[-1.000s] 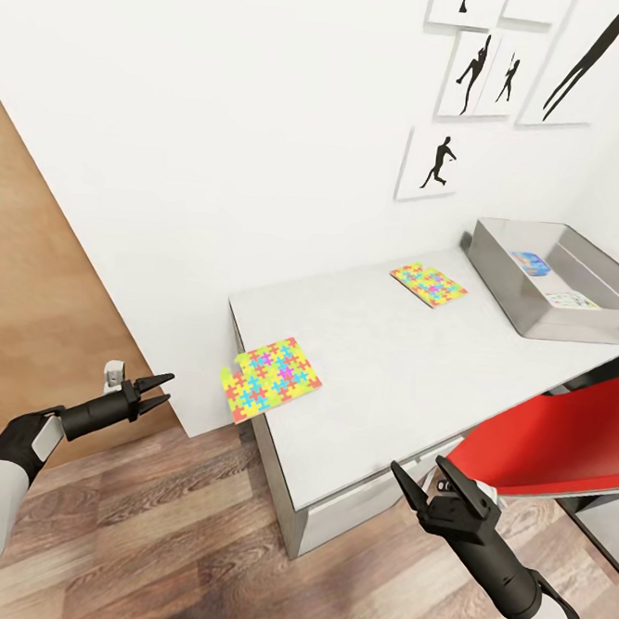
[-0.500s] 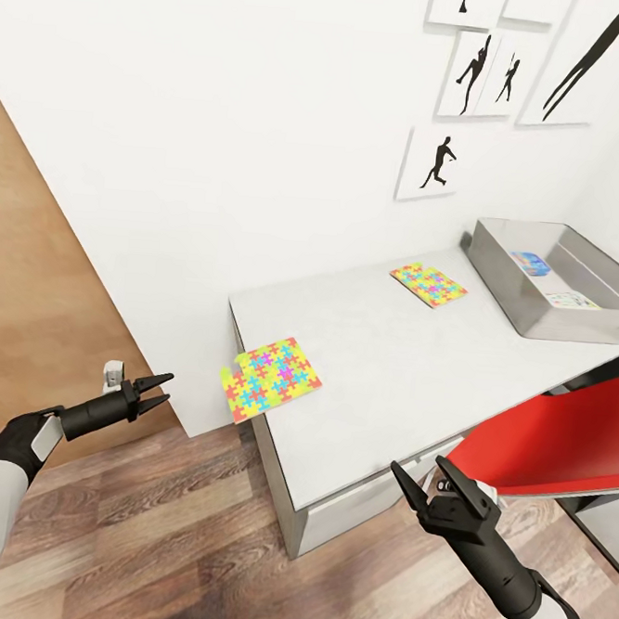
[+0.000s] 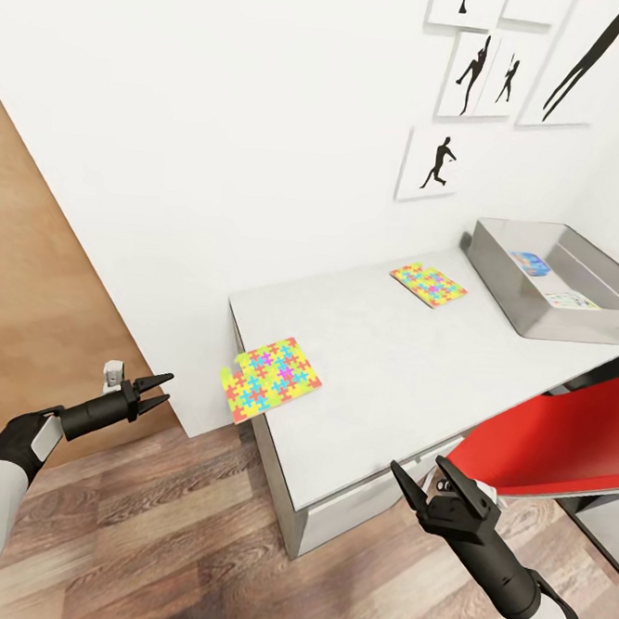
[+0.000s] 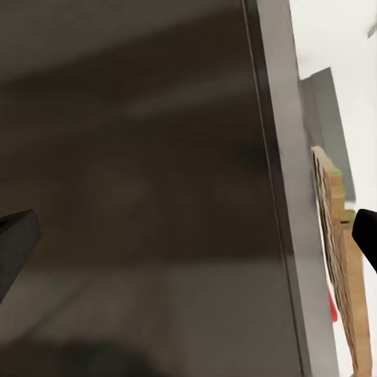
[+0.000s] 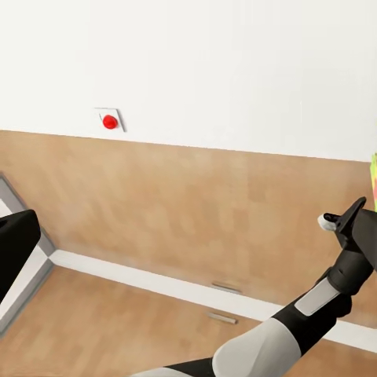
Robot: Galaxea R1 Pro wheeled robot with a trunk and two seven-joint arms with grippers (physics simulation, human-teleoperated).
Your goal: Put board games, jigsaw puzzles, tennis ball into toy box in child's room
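Note:
Two jigsaw puzzles lie on the white table (image 3: 388, 372). One puzzle (image 3: 271, 378) overhangs the table's left edge, the other (image 3: 429, 284) lies farther back near the toy box (image 3: 499, 269). Inside the grey toy box rest a blue board game (image 3: 534, 263) and a white-green one (image 3: 571, 299). The third board game, the tennis ball and the bed are out of view. My left gripper (image 3: 166, 388) hangs open over the floor, left of the overhanging puzzle. My right gripper (image 3: 418, 464) is open in front of the table's drawers, holding nothing.
A red chair (image 3: 560, 441) stands at the table's front right, close to my right arm. White drawers (image 3: 359, 504) face me below the tabletop. A wooden panel (image 3: 30, 306) covers the wall at left. Framed silhouettes (image 3: 437, 161) hang above the table.

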